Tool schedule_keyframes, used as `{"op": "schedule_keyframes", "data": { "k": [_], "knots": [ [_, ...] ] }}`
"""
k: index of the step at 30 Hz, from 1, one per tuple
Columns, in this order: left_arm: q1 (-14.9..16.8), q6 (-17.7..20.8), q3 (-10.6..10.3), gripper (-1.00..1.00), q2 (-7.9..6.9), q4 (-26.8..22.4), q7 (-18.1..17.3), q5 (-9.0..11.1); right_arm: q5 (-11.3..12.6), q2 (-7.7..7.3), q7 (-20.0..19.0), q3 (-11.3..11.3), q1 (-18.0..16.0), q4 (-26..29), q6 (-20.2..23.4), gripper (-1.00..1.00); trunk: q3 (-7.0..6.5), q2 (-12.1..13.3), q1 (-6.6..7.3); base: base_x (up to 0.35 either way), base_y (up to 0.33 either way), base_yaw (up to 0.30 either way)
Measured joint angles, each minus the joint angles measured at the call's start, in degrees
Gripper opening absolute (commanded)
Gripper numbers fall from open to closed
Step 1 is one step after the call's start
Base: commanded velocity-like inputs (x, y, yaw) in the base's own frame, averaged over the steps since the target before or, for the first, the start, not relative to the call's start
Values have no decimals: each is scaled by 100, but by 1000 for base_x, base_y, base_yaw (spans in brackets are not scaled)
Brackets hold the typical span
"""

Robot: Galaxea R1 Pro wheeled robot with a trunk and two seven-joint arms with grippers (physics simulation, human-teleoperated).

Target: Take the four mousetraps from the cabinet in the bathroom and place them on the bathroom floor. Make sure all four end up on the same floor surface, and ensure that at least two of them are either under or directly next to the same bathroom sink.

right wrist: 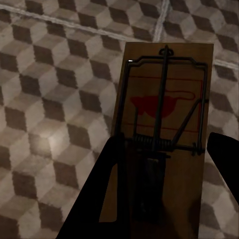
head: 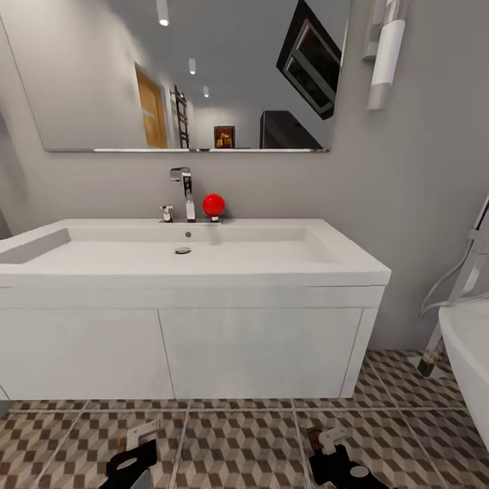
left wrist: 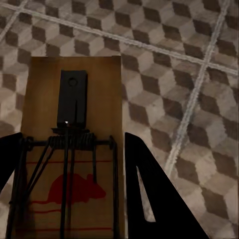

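While halted facing the sink vanity [head: 190, 353], both arms low over the bathroom floor [head: 238, 448], each carrying a trap. Left tool [left wrist: 67, 194] pinching a mousetrap [left wrist: 74, 129] by its long edges, board flat between the dark fingers [left wrist: 149, 199], red mouse print and spring wire facing the camera. Right tool [right wrist: 167, 189] likewise clamped on a second mousetrap [right wrist: 167, 99]. Both boards off the tiles, height hard to judge. Other two traps and cabinet unaccounted for.

Risks, as judgement: dropped from here, a board could flip or skid away from the sink; released too far back, may not count as beside it. Vanity wall-hung with open floor beneath, so tucking under looks possible. White tub [head: 468, 367] and hose [head: 455, 278] crowd the right arm's side. Faucet [head: 185, 193] and red ball [head: 213, 204] on the basin, clear of the work.
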State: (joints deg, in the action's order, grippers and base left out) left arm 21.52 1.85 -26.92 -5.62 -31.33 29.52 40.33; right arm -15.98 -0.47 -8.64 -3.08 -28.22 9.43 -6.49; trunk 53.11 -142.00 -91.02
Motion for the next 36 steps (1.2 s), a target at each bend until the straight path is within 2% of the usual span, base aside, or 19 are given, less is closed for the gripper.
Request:
{"op": "schedule_keyframes", "data": {
  "k": [3,7,10,15,22,36],
  "knots": [
    [-3,-140,-1,-100,45,-4,396,-399,-5,2,0,3,0,0,0,-100,18,-42,-23,0,0,0],
    [-4,-144,-1,-100,123,-4,530,-507,-6,3,0,7,-1,0,0,-100,18,-42,-23,0,0,0],
    [-4,-153,-4,-100,142,-5,518,-520,-9,6,0,12,1,-3,0,-100,18,-42,-23,0,0,0],
    [-11,-175,-180,-100,214,-5,541,-527,-16,11,70,15,1,-8,0,-100,120,-125,-75,0,0,0],
    [-13,-181,-228,-100,253,4,579,-550,-17,14,105,20,3,-17,0,-100,275,-135,-93,0,0,0],
    [-13,-168,-222,-100,254,4,542,-535,-8,17,106,8,3,-17,-46,-100,276,-135,-92,10,0,0]
  ]
}}
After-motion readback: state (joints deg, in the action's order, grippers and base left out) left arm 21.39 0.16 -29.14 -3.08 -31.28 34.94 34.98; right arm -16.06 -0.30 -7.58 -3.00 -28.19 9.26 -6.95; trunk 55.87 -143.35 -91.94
